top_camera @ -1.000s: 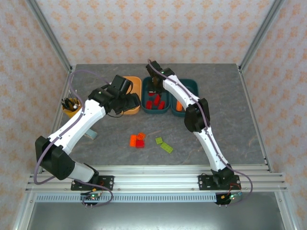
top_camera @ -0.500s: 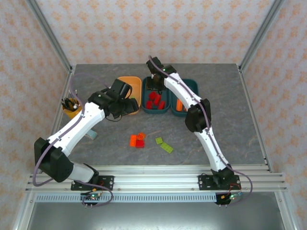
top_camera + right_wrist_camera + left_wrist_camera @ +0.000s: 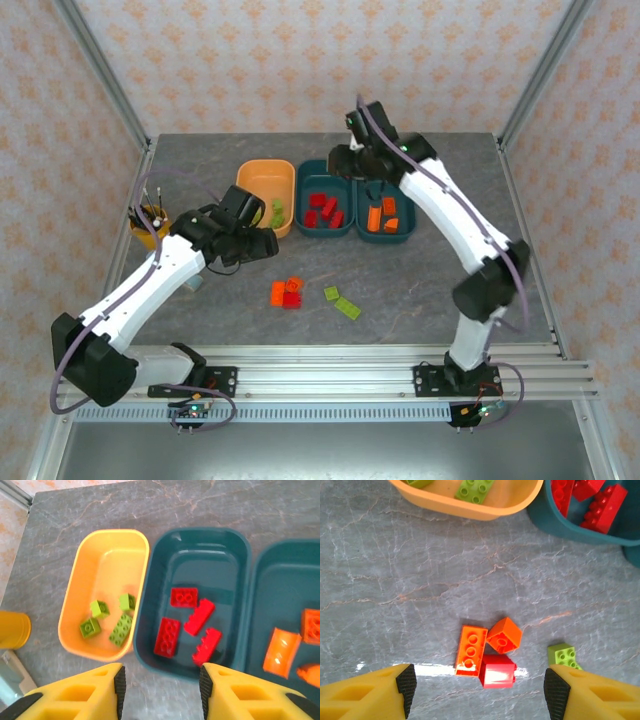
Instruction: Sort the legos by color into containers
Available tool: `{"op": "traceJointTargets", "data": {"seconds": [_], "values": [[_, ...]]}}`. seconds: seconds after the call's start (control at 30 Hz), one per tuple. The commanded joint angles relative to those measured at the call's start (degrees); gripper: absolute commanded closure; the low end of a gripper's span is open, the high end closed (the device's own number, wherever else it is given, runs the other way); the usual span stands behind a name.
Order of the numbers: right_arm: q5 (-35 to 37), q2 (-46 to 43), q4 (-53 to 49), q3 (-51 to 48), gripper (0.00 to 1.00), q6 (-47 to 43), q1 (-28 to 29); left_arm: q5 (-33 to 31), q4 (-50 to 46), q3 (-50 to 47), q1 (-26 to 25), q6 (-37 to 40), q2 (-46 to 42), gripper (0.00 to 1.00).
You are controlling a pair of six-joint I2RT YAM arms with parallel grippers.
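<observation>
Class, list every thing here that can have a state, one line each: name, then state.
left gripper: open, empty
right gripper: open, empty
light orange tray: holds four green bricks
middle teal tray: holds four red bricks
right teal tray: holds orange bricks
loose bricks: unsorted on the table
yellow cup: upright, holding tools

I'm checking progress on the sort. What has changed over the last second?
The right end effector rose out of the red-brick tray and moved right; it is now open and empty. The left end effector pulled back from the orange tray toward the loose bricks on the table, also open. The trays and the five loose bricks lie as before.
</observation>
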Motion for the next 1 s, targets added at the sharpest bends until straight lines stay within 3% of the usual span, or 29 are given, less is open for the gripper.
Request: {"op": "traceJointTargets", "data": {"seconds": [0.0, 0.17, 0.33, 0.43, 0.57, 0.67, 0.97], "values": [[1.53, -9.29, 4.94, -11.83, 0.55, 1.47, 2.3, 0.93, -2.74, -1.38, -1.25, 3.28, -1.56, 0.29], [-0.69, -23.38, 6.54, -30.88, 0.55, 5.54, 5.66, 0.77, -1.61, -2.61, -6.7, 0.5, -0.1, 0.29], [0.29, -34.42, 4.66, -46.57, 0.5, 9.75, 11.45, -3.11, 1.09, -0.72, -15.63, -13.1, 6.9, 0.28], [-2.41, -39.05, 4.73, -52.57, 0.41, 11.35, 13.55, -4.66, 0.38, 3.41, -20.2, -20.02, 14.55, 0.28], [-9.24, -45.89, 7.0, -57.0, 0.25, 12.23, 14.38, -4.23, 1.06, 7.45, -23.75, -27.09, 23.21, 0.26], [-9.69, -51.47, 6.24, -58.35, 0.09, 13.32, 14.45, -3.45, 2.82, 9.6, -25.23, -30.22, 27.58, 0.25], [-7.26, -59.69, -0.94, -57.91, 0.07, 14.68, 14.43, -4.42, 1.66, 19.35, -26.19, -32.59, 41.22, 0.25]]}}
